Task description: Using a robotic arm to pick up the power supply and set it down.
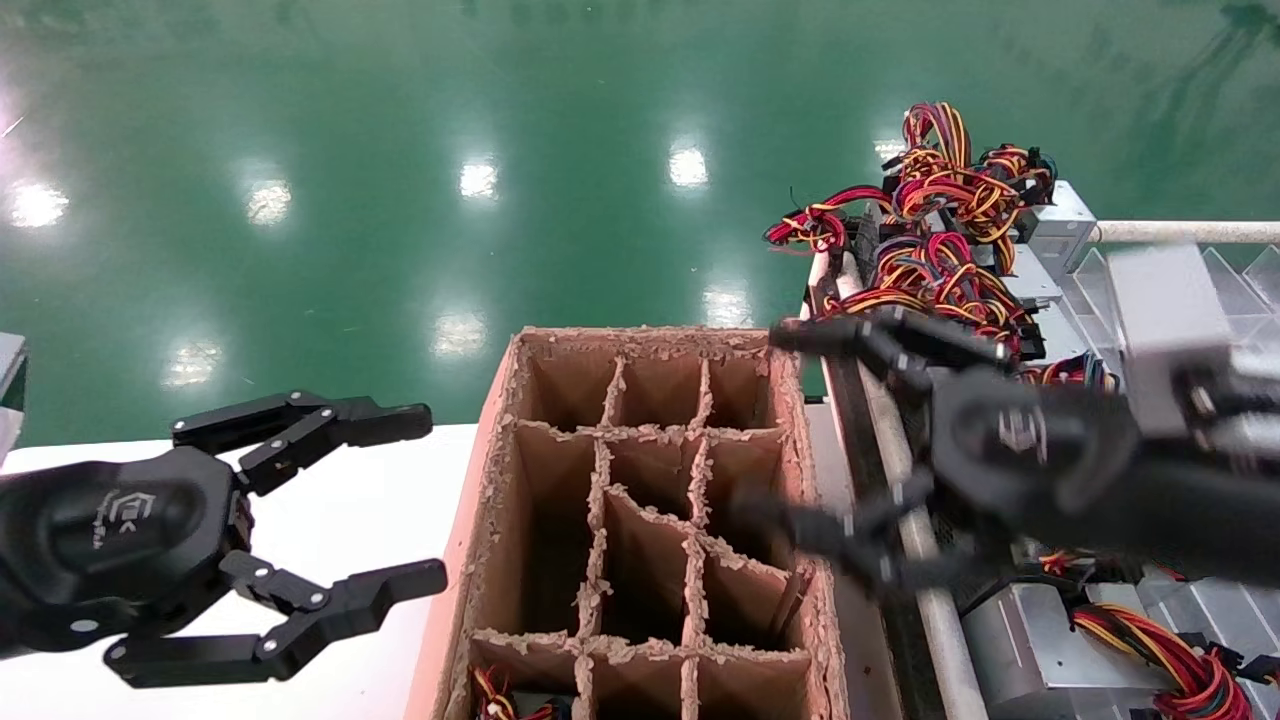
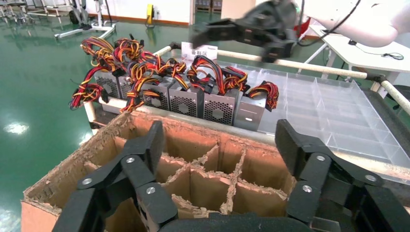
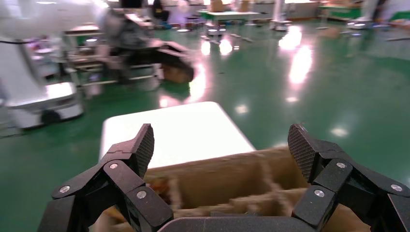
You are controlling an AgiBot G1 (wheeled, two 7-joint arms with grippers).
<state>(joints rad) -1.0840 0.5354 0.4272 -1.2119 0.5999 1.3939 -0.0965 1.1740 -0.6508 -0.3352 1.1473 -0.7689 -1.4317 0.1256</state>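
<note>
Several silver-grey power supplies (image 2: 212, 104) with red, yellow and black wire bundles (image 1: 940, 250) stand in a row beside the box, on the rack to my right. One more power supply (image 1: 1040, 640) lies near the front right. My right gripper (image 1: 765, 425), on the robotic arm with the silver wrist bracket (image 1: 1170, 320), hangs open and empty over the right rim of the cardboard box (image 1: 500, 480). In its own view the right gripper (image 3: 221, 140) faces across the box (image 3: 217, 179). My left gripper (image 1: 432, 495) is open and empty over the white table, left of the box.
The box is split by torn dividers into several cells; wires (image 1: 500, 700) show in a near cell. A clear plastic divider tray (image 2: 329, 111) and a pale rail (image 2: 309, 65) lie beyond the supplies. The white table (image 1: 350, 520) ends at green floor.
</note>
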